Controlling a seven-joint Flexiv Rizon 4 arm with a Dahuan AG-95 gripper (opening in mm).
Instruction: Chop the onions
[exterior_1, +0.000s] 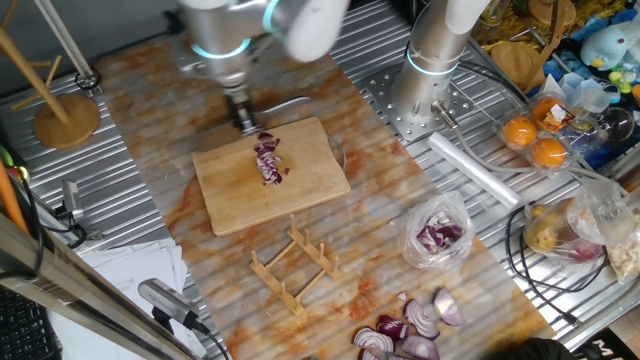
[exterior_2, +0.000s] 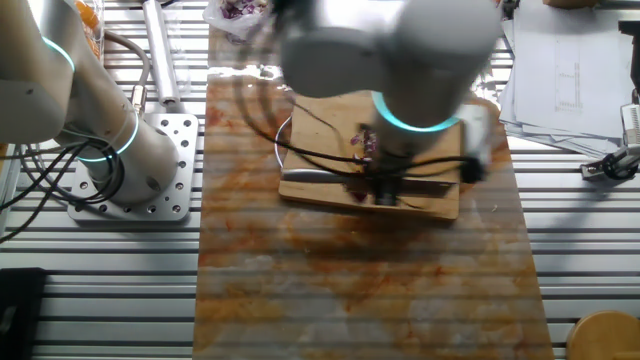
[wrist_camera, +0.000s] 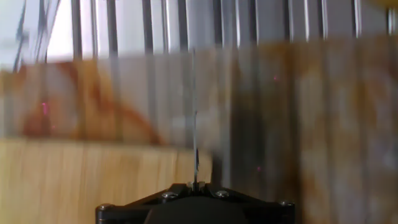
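On the wooden cutting board (exterior_1: 270, 175), mid-counter (exterior_1: 180, 230): the onions (exterior_1: 268, 160), a small purple-white heap, partly cut, lying toward the board's far edge. Pincer (exterior_1: 244, 118) just behind the heap, motion-blurred. Knife (wrist_camera: 194, 118) seen edge-on along the hand view as a thin vertical line, seemingly clamped in the pincer, though the grip itself hidden by the mount; cannot tell for certain. Blade (exterior_2: 330, 180) lies flat-looking across the board's near side in the other fixed view.

To chop well, probably: keep blade square to board, come straight down through the heap, shift slightly sideways between strokes, stay inside board edges. Risk: scattering bits off the board.
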